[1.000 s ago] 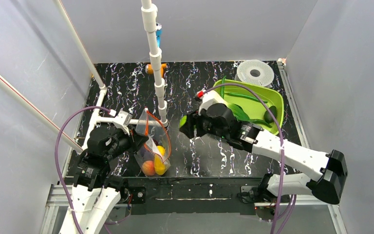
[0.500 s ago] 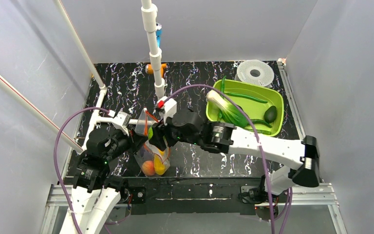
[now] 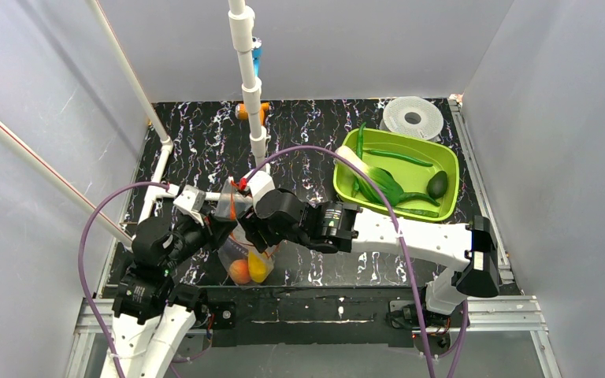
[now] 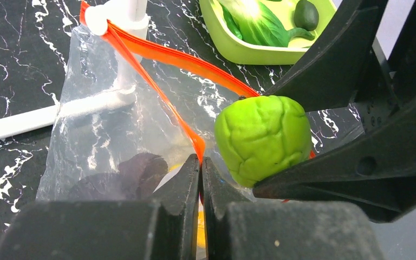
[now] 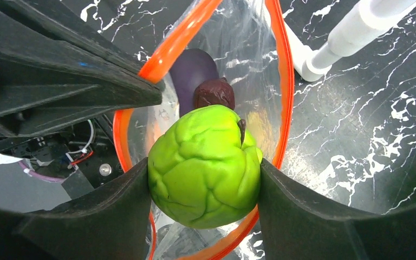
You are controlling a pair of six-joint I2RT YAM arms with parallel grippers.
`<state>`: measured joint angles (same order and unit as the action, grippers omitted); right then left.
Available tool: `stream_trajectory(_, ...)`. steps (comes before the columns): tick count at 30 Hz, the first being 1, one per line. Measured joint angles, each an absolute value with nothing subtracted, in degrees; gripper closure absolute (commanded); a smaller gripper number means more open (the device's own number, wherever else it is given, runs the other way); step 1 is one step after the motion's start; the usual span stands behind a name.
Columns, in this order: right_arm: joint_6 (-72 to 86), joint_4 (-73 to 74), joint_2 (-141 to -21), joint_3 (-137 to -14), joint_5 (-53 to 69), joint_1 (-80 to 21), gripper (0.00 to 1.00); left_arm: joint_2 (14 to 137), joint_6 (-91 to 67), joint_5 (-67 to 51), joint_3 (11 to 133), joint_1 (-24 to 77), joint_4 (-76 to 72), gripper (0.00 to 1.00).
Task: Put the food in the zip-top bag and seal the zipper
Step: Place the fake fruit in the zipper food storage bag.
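The clear zip-top bag (image 3: 244, 256) hangs open, its far corner free in front of a white pipe. My left gripper (image 4: 201, 162) is shut on the bag's red-orange zipper (image 4: 162, 54) and holds the near mouth edge. My right gripper (image 5: 203, 179) is shut on the light green leafy ball (image 5: 203, 165) and holds it right above the open mouth, ringed by the zipper (image 5: 284, 70). The ball also shows in the left wrist view (image 4: 262, 135). Inside the bag lie the orange-red peach (image 3: 239, 270), the yellow piece (image 3: 257, 268) and the dark purple plum (image 5: 192, 70).
A lime-green tray (image 3: 449, 201) at the right holds green pods (image 3: 398, 157), leafy greens and the dark green avocado (image 3: 437, 184). A white pipe stand (image 3: 250, 87) rises behind the bag. A white roll lies at the back right.
My right gripper has carried the green leafy ball leftward from beside the tray to just above the bag's open mouth. My left gripper has kept its hold on the zipper.
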<state>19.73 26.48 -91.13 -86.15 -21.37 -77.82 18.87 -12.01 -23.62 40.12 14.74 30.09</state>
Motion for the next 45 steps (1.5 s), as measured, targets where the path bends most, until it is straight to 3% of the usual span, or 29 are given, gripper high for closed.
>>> stream_trajectory(9, 20.78, 27.11, -91.2, -86.15, -21.47, -77.82, 0.28, 18.31, -11.99, -24.47, 40.12, 14.74, 30.0, 1.0)
stream_trajectory(18, 21.74, 26.83, -91.13, -85.71, -21.23, -77.82, 0.13, 18.31, -11.99, -24.6, 40.12, 14.74, 30.0, 1.0)
stream_trajectory(31, 22.44, 26.81, -88.58, -85.23, -21.06, -77.82, 0.12, 18.31, -11.99, -24.67, 40.12, 14.74, 30.0, 1.0)
stream_trajectory(45, 18.68, 22.85, -71.0, -76.77, -33.45, -76.51, 0.09, 18.33, -11.99, -24.64, 40.12, 14.74, 30.0, 1.0)
